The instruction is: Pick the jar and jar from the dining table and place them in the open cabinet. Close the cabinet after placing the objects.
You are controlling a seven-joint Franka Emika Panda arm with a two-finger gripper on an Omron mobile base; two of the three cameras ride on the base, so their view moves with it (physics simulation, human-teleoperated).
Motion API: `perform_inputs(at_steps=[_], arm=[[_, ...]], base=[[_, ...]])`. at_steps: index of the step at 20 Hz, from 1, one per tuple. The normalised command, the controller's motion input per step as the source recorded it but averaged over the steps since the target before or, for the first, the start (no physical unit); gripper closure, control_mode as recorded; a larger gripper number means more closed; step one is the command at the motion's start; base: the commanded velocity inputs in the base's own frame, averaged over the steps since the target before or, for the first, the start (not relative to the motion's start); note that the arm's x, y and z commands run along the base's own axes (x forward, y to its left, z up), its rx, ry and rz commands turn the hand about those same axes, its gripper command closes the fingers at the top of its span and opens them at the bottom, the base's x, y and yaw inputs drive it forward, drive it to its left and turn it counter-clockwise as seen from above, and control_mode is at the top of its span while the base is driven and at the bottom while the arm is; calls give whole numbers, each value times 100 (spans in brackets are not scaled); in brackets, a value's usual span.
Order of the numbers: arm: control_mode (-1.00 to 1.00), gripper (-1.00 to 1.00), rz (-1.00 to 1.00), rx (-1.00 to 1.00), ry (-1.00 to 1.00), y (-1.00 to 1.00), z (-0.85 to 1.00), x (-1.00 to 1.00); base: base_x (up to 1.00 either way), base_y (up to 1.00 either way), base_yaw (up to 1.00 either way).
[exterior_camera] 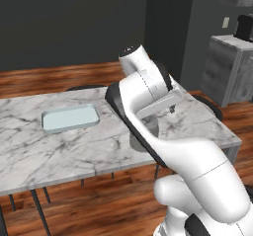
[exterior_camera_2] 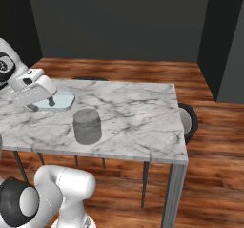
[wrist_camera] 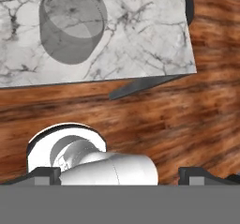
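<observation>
So the tool (exterior_camera_2: 42, 104) is hanging over the worktop (exterior_camera_2: 133, 108) with its jaws spread wide and nothing between them; you can see both dark tips parked far apart at the bottom corners of the hand view. The target is the grey see-through jar (exterior_camera_2: 87, 125), standing upright on the marble near the front edge. In the right base view it sits at about 4 o'clock from the tool, near but clearly not touching, and in the hand view it's up around 11 o'clock (wrist_camera: 71, 24), so the tool isn't lined up on it yet. My take on doing this step right: get centred above the jar first, come down straight so the fingers straddle the round wall on both sides, then close. It looks wide, so a sloppy approach could clip the rim and tip it or shove it toward the edge. There's also a shallow pale blue tray (exterior_camera: 70, 117) off to the side of the tool at roughly 9 o'clock in the left base view, worth staying clear of.
</observation>
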Motion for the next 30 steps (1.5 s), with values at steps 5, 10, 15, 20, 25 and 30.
perform_inputs(at_steps=[5,10,15,20,25,30], arm=[[-100,-100,0,7,10,0,-4,48],[-100,-100,0,2,4,0,-3,31],[-100,-100,0,0,2,14,-10,25],[-100,-100,0,11,0,7,-19,24],[-100,-100,0,12,0,0,-16,10],[-100,-100,1,10,0,0,-8,0]], base=[[0,0,0],[0,0,0],[0,0,0],[0,0,0],[0,0,0],[0,0,0]])
